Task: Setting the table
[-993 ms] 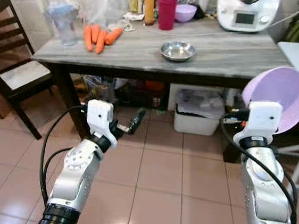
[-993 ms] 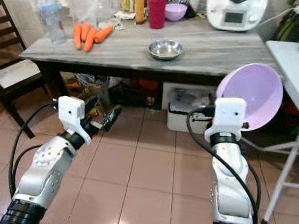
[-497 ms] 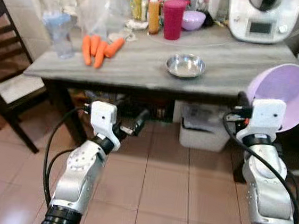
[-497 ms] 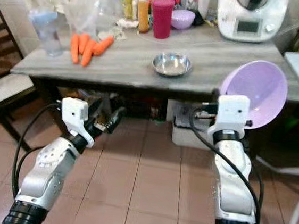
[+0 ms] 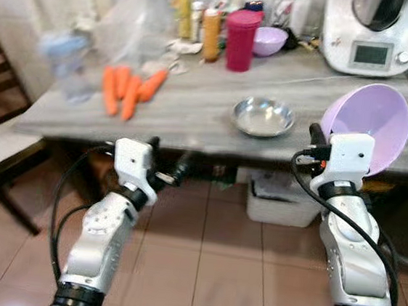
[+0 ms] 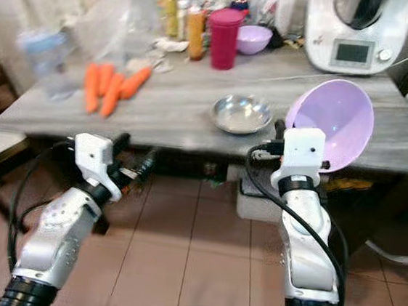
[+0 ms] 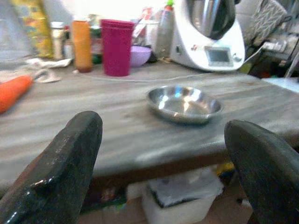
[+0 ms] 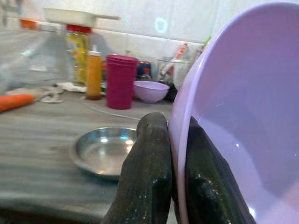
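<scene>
Lilac plastic bowl (image 5: 371, 123) pinched at rim by right gripper (image 8: 174, 154) (tilted); left gripper (image 7: 159, 154) wide open, empty, near grey wooden table (image 5: 194, 108).

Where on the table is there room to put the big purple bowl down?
Bare wood lies right of the steel dish, before the white appliance, and between the dish and the carrots. The back row by the red cup is crowded.
</scene>
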